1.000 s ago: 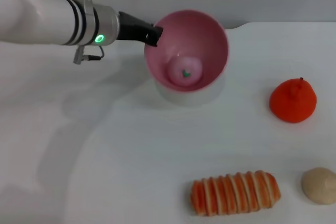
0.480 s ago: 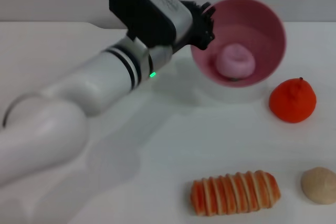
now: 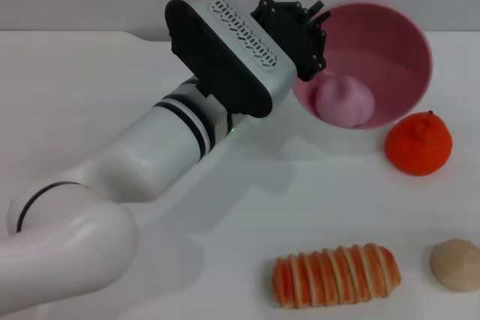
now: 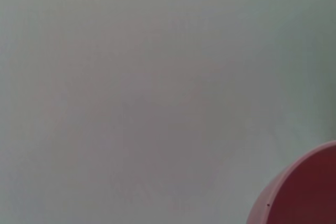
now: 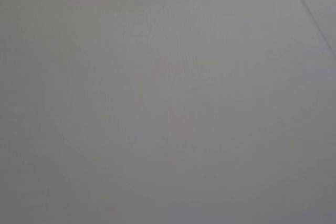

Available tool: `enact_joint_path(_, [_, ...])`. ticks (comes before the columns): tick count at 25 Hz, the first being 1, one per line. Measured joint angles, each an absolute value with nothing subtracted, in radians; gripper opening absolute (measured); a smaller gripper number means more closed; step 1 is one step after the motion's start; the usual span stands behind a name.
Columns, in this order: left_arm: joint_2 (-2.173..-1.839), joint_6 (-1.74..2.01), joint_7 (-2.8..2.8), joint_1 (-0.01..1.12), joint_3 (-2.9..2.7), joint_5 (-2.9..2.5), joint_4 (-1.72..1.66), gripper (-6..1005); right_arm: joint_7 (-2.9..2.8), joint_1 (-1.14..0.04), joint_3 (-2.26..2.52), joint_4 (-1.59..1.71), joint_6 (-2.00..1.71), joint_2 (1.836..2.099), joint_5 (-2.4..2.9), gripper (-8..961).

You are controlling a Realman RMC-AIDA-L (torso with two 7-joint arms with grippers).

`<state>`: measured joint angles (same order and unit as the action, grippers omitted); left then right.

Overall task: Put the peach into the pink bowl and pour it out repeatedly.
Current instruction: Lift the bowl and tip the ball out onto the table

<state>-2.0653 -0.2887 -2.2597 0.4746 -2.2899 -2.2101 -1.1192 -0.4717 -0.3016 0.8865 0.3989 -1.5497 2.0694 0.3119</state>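
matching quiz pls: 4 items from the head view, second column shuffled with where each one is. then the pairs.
Items:
1. peach
2. pink bowl
3. orange fruit
4. striped bread

Places:
A. on the table, just below the bowl's lower right rim
B. lying inside the tilted bowl
C. near edge of the table, beside the beige lump
D. held tilted at its rim by the left gripper

Pairs: 1-B, 2-D, 3-A, 4-C

The white table (image 3: 112, 73) carries an orange fruit (image 3: 418, 145), striped bread (image 3: 337, 275) and a beige lump (image 3: 456, 264).
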Motion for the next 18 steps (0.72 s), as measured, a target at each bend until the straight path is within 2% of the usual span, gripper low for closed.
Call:
enact_joint_path(12, [-2.067,-0.69,-2.265,0.424,-2.479,-2.301,-1.054,45,-0.472,-0.311,0.887,0.399,-1.548,2.069,0.317,509])
enact_joint_path(18, [-2.067,-0.706,-2.27,0.418,-2.488,-2.313,-1.054,45,-0.472,-0.313,0.887,0.399,-1.548,2.068,0.317,505])
